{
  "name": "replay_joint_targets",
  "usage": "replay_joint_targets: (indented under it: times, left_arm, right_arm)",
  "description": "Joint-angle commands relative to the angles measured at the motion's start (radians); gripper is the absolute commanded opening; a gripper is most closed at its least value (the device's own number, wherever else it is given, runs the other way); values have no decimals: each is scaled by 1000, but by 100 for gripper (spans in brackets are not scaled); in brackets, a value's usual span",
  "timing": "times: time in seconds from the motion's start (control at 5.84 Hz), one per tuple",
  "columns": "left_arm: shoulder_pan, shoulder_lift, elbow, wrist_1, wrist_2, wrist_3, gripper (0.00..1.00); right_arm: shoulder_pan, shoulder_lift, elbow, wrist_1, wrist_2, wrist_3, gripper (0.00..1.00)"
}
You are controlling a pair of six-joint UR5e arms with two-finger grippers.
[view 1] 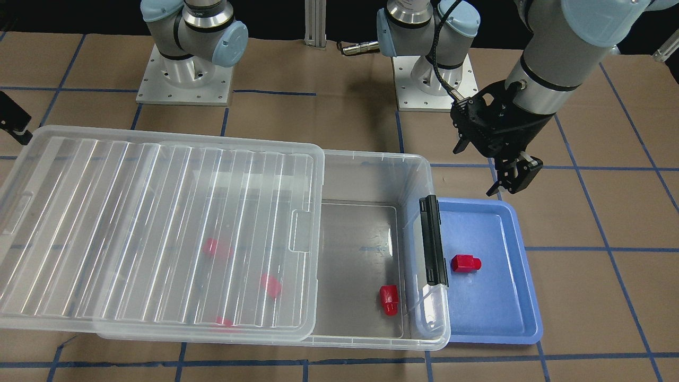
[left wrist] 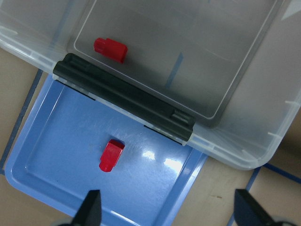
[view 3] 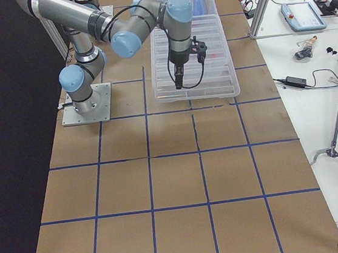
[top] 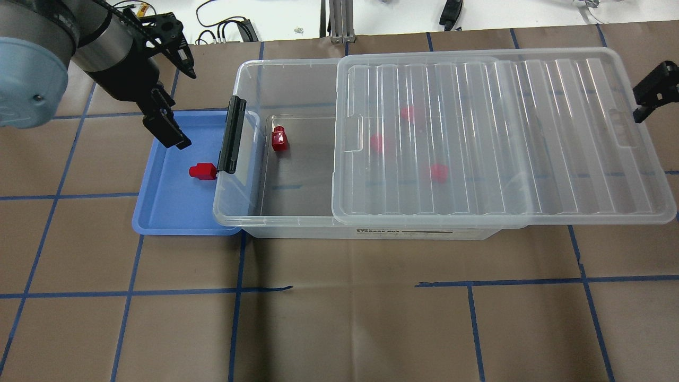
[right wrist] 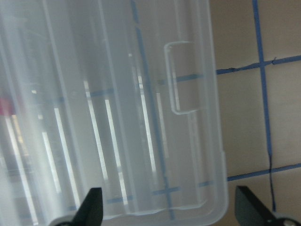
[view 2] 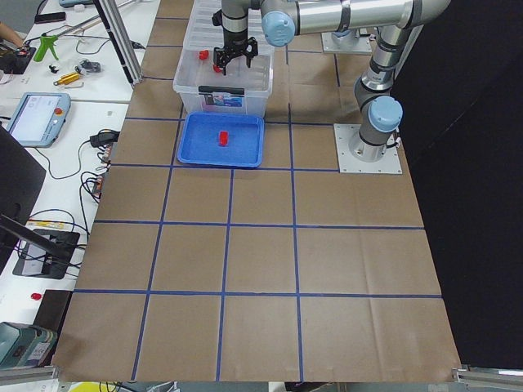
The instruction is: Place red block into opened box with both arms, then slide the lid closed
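One red block (view 1: 466, 263) (top: 202, 171) (left wrist: 111, 155) lies in the blue tray (view 1: 504, 318), beside the box's black latch (view 1: 434, 241). The clear box (view 1: 371, 175) holds another red block (view 1: 389, 300) (left wrist: 110, 49) in its uncovered end. Three more show blurred under the ridged lid (view 1: 159, 228) (top: 498, 138), which is slid off toward the right arm's side. My left gripper (view 1: 493, 170) (top: 177, 114) (left wrist: 169, 209) hangs open and empty above the tray's robot-side edge. My right gripper (top: 655, 90) (right wrist: 169, 209) is open over the lid's outer short end.
The blue tray (top: 175, 217) butts against the box's latch end. Brown paper with blue tape lines (top: 339, 289) covers the table. The two arm bases (view 1: 183, 79) stand behind the box. A side bench with tools and cables (view 2: 49, 90) runs along the table's long side opposite the arm bases.
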State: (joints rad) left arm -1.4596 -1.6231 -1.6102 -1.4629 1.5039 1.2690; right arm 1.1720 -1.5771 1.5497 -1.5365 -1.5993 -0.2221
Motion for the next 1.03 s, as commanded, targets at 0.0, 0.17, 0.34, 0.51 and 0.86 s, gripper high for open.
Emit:
replay_joint_targets:
  times: [0.0,0.17,0.34,0.51,0.86]
  left_arm:
    - [63,-1,-1,-10,2,233,98]
    - [68,-1,-26,7,5,310,98]
    - [73,2,-84,69,5,350,98]
    - [97,-14,-140,135,7,368,98]
    - [134,-122,-155,212,4,473,98]
  right_arm:
    - [197,0,-91,95,65,221,100]
    - [271,3,-91,92,64,324,100]
    - [323,8,-92,84,64,354,100]
    - [334,8,-92,85,73,352,100]
    - [371,9,-83,95,64,346,100]
